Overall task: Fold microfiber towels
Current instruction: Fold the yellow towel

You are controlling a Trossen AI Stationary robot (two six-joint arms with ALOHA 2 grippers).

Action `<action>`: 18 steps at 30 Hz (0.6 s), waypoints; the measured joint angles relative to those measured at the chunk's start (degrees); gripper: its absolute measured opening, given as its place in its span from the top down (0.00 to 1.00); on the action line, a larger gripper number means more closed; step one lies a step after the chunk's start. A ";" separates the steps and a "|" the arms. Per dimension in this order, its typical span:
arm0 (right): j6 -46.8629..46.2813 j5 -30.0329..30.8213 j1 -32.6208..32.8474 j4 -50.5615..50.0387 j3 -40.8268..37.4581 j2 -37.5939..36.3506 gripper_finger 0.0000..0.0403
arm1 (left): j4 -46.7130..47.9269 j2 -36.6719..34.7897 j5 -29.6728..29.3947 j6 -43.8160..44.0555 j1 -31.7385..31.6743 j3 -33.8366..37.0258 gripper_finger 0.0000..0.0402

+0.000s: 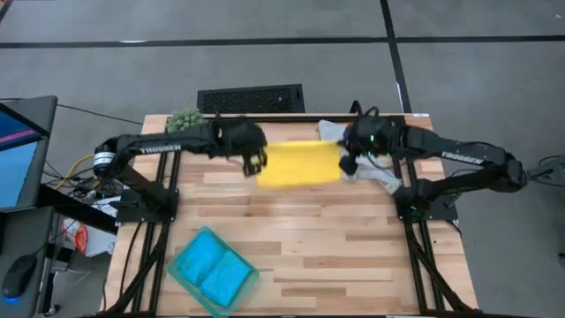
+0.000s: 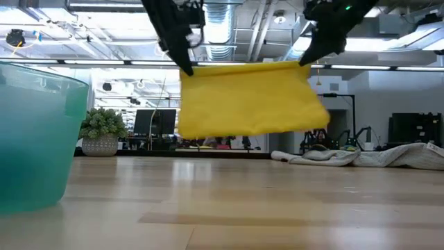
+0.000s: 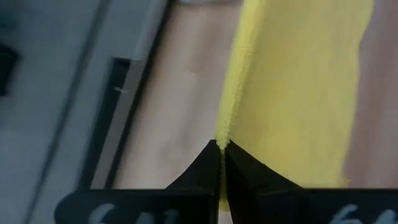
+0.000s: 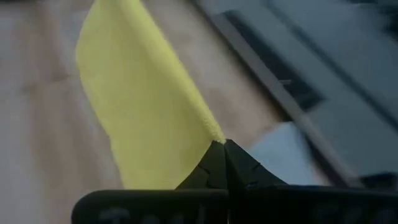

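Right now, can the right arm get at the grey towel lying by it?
Probably not yet. The right hand is shut on a corner of the yellow towel, held off the table with the left hand on the other corner. The grey towel lies close beneath, unobstructed, but the hand is occupied.

We see even, bright light from ceiling strips (image 2: 388,43) in the low view, leaving only a faint shadow on the counter (image 2: 229,208) beneath the yellow towel (image 2: 250,101). Both wrist views are motion-blurred; the near teal bin (image 2: 35,132) is out of focus, the overhead view soft.
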State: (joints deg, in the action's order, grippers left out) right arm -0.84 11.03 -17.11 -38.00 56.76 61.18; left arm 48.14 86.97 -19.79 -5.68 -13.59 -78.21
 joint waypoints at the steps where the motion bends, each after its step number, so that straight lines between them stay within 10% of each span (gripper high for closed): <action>1: 0.88 1.22 -2.14 0.30 0.78 0.48 1.00 | -1.48 0.22 -0.87 -1.68 -1.86 -0.07 1.00; 8: 2.36 1.27 -9.66 6.26 2.59 4.48 1.00 | -8.42 -0.07 -4.69 -8.94 -10.62 -0.05 1.00; 18: -7.22 2.77 4.79 6.77 -5.53 6.57 1.00 | -1.89 -0.32 -2.28 1.21 -2.10 8.62 1.00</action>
State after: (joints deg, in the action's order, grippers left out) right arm -8.06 13.81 -12.33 -31.23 51.24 67.75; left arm 46.25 86.65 -22.07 -4.47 -15.69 -69.59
